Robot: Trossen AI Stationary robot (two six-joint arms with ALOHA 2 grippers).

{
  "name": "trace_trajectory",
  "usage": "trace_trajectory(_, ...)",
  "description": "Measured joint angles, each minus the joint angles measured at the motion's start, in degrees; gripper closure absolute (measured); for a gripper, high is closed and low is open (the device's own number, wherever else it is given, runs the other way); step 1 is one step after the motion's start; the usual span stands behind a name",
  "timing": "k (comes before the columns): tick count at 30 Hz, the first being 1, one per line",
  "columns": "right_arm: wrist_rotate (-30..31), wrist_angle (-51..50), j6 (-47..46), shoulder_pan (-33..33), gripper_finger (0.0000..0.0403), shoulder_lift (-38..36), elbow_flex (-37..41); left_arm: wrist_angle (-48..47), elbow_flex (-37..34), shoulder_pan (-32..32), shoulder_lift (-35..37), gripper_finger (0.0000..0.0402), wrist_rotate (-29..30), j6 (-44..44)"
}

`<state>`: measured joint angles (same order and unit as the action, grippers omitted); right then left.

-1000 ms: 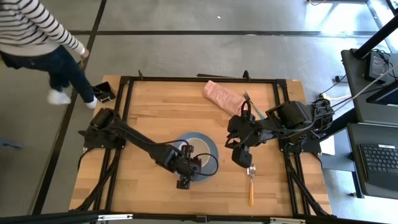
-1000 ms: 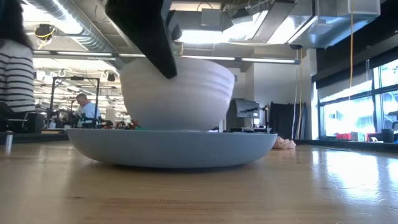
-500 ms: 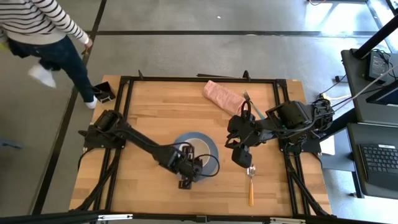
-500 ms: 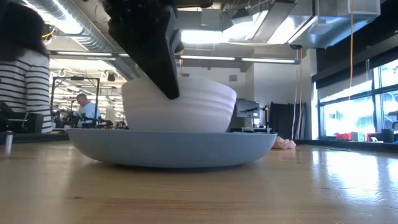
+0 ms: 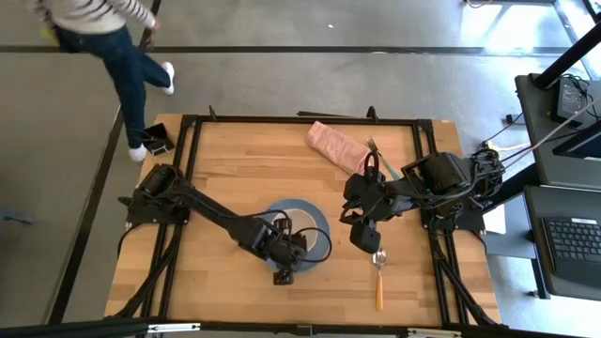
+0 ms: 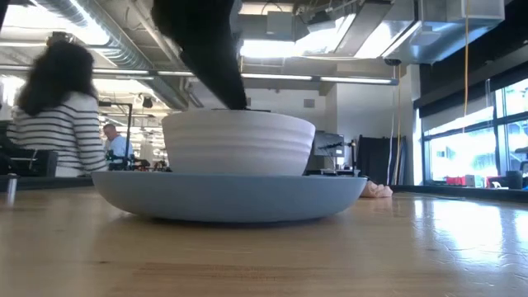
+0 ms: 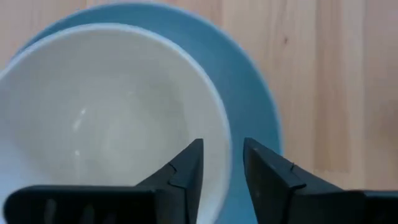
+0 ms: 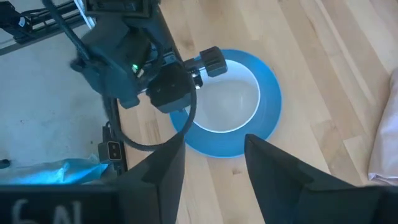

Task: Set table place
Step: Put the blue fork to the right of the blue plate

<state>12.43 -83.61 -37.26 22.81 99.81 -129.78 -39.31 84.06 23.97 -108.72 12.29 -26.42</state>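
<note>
The left gripper point(image 7: 222, 163) stands over the bowl point(image 7: 106, 118) with its fingers point(image 7: 186, 167) spread a little, one on each side of the bowl's rim. The rim passes through the gap; whether the pads touch it cannot be told. The bowl sits upright on the plate point(image 7: 252, 106), and the plate lies flat on the table point(image 5: 235, 160), toward the near edge, left of centre.

Handling, as a judgement: the bowl appears rigid, glazed and smooth, so it is likely slippery and may chip on impact. The rim is the only edge narrow enough for these fingers; grip it square, one finger inside and one outside. The plate is wide and shallow, with a low rim that leaves little to grip.

The right gripper point(image 5: 364, 233) hangs to the right of the plate, fingers point(image 8: 273, 171) spread and holding nothing. The spoon point(image 5: 378, 278) lies on the table just beside it, bowl end toward the gripper, orange handle toward the near edge. It looks light and stiff; the handle's middle offers the best hold. The fork point(image 5: 380, 158) lies at the far right, beside a pink cloth point(image 5: 338, 146).
</note>
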Motion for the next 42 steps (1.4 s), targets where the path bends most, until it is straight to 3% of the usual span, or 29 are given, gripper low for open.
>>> trace_trajectory(8, 0.0, -0.1, 0.2, 0.0, 0.0235, 0.0, 0.0, -7.9, 11.9, -0.3, 0.5, 0.0287, -1.0, 1.3)
trace_trajectory(12, 1.9, -1.4, 0.4, -0.6, 0.0235, 0.1, 0.0, -16.9, 19.7, -1.4, 0.5, 0.0292, 0.4, 1.4)
trace_trajectory(15, 4.9, -7.3, -1.7, -1.1, 0.0237, 0.2, 0.2, -24.7, 26.1, -2.8, 0.5, 0.0293, 1.3, -3.3)
trace_trajectory(20, 5.6, -6.1, -3.6, -1.8, 0.0250, -3.5, 3.2, -34.8, 36.6, -5.4, 0.5, 0.0294, 1.8, -6.5)
trace_trajectory(24, 6.4, -6.2, -5.6, -3.6, 0.0264, -8.4, 9.2, -36.9, 43.6, -6.6, 0.5, 0.0294, 1.8, -6.0)
trace_trajectory(30, 10.6, -6.2, -8.7, -8.5, 0.0276, -20.7, 25.7, -38.2, 51.0, -8.8, 0.5, 0.0294, 1.8, -3.9)
trace_trajectory(37, 9.7, -6.0, -16.3, -13.8, 0.0274, -31.6, 44.6, -39.7, 50.5, -11.4, 2.3, 0.0291, 1.1, -4.5)
trace_trajectory(42, 10.1, -4.8, -15.1, -16.9, 0.0250, -34.6, 55.7, -40.0, 50.5, -13.7, 2.3, 0.0290, -0.1, -3.2)
